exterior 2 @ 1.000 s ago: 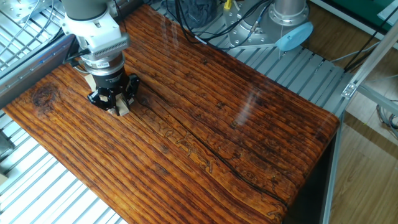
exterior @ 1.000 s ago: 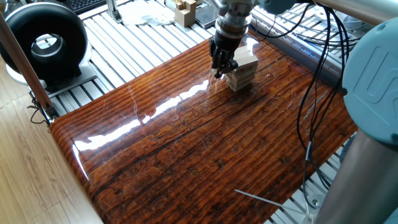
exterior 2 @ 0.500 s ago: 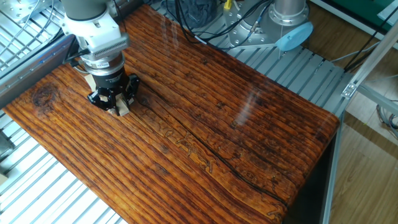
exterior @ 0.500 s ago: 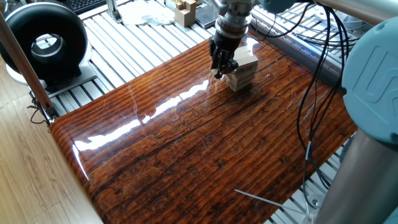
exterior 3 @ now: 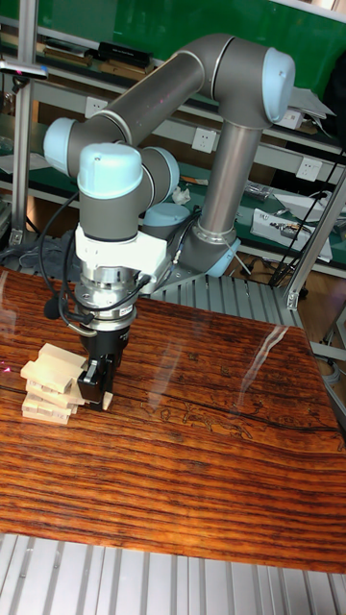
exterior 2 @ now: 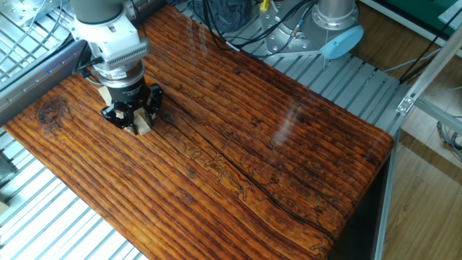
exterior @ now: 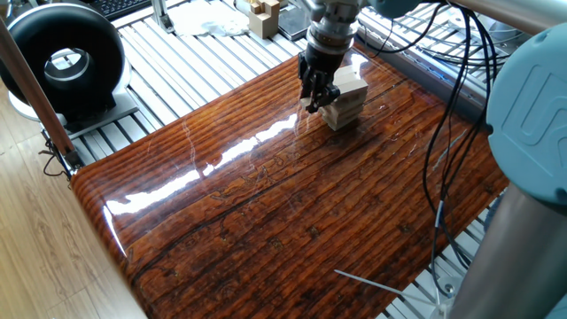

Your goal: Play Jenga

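Observation:
The Jenga tower is a short stack of pale wooden blocks in crosswise layers near the far edge of the glossy wooden table. Its top block lies skewed in the tall fixed view, where the tower stands just left of the fingers. My gripper points straight down right beside the tower. It is shut on a single pale Jenga block lying level, with the block's end sticking out from the tower's side. From the other side, my gripper hides most of the tower, and the held block shows between the fingers.
A black round device stands off the table's left corner. A cluster of pale wooden pieces sits behind the table. Cables hang at the right, and a thin white stick lies near the front edge.

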You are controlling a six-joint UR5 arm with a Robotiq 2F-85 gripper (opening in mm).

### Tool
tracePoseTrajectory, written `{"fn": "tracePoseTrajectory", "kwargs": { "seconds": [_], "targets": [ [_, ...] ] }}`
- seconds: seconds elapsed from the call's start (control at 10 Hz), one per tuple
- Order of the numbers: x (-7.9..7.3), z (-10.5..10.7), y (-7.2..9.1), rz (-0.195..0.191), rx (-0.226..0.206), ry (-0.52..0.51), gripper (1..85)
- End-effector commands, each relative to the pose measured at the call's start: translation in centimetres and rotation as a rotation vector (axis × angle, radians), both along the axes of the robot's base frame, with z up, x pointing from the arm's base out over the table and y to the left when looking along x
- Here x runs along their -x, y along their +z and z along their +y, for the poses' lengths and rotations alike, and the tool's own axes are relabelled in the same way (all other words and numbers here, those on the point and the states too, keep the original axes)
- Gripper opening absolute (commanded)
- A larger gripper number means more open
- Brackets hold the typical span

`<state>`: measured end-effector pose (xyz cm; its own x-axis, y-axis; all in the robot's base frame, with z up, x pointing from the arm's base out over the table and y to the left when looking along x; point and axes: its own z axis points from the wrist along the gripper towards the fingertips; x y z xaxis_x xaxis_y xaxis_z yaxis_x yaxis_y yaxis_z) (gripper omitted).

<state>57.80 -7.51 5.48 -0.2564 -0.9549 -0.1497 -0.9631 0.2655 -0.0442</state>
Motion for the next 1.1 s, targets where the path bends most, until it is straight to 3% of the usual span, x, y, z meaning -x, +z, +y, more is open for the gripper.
{"fn": "tracePoseTrajectory", "kwargs": {
  "seconds": [0.0,1.0],
  "targets": [
    [0.11,-0.13,0.12,0.008,0.000,-0.012,40.3],
    [-0.29,0.25,0.63,-0.007,-0.006,-0.018,42.3]
  ]
}}
